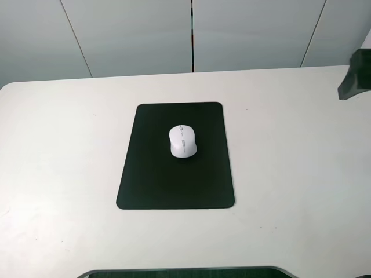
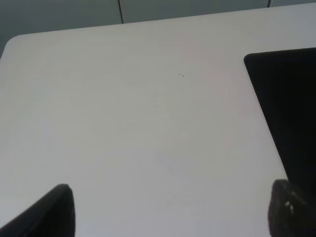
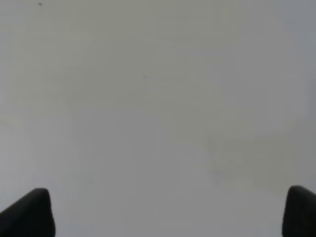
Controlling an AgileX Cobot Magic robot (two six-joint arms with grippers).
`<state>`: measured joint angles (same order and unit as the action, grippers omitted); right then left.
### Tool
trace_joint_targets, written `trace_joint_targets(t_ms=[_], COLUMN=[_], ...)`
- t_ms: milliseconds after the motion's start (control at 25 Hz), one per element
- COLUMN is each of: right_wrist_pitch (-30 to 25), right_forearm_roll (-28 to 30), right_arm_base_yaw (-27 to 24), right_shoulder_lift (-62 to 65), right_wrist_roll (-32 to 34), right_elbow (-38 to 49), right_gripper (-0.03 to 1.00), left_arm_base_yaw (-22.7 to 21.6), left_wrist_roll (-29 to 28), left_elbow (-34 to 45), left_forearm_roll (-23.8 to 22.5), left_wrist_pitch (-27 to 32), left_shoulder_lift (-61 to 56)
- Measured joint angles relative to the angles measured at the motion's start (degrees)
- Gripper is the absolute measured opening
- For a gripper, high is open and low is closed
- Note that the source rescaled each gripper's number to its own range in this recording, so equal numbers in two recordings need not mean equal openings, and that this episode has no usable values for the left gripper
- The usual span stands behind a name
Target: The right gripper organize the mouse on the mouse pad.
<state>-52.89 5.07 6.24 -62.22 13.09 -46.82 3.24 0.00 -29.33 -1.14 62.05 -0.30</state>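
The white mouse [image 1: 182, 141] lies on the black mouse pad [image 1: 151, 179], on its far middle part, its length running along the pad's long side. The pad lies flat in the middle of the white table; one corner also shows in the left wrist view [image 2: 286, 108]. My right gripper [image 3: 165, 215] is open and empty over bare table, its fingertips [image 3: 29, 212] far apart. Only a black part of the right arm [image 1: 355, 75] shows at the far right edge, well away from the mouse. My left gripper [image 2: 170, 212] is open and empty beside the pad.
The white table [image 1: 290, 174] has a far edge against a grey panelled wall [image 1: 191, 35]. A dark curved edge [image 1: 185, 272] shows at the table's front.
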Motion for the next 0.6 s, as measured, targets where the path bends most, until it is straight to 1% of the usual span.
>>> trace_joint_targets(t_ms=[200, 360, 600], right_wrist_pitch=[-2.1, -5.1, -5.8], right_forearm_roll=[0.0, 0.0, 0.0], right_arm_base_yaw=[0.0, 0.0, 0.0], right_shoulder_lift=[15.1, 29.0, 47.0], right_wrist_roll=[-0.6, -2.2, -4.2], right_elbow=[5.9, 8.9, 12.3], right_gripper=[1.00, 1.00, 1.00], left_arm_base_yaw=[0.0, 0.0, 0.0], left_wrist_roll=[0.0, 0.0, 0.0], left_elbow=[0.0, 0.0, 0.0], left_forearm_roll=[0.0, 0.0, 0.0], left_wrist_pitch=[0.0, 0.0, 0.0], left_shoulder_lift=[0.0, 0.0, 0.0])
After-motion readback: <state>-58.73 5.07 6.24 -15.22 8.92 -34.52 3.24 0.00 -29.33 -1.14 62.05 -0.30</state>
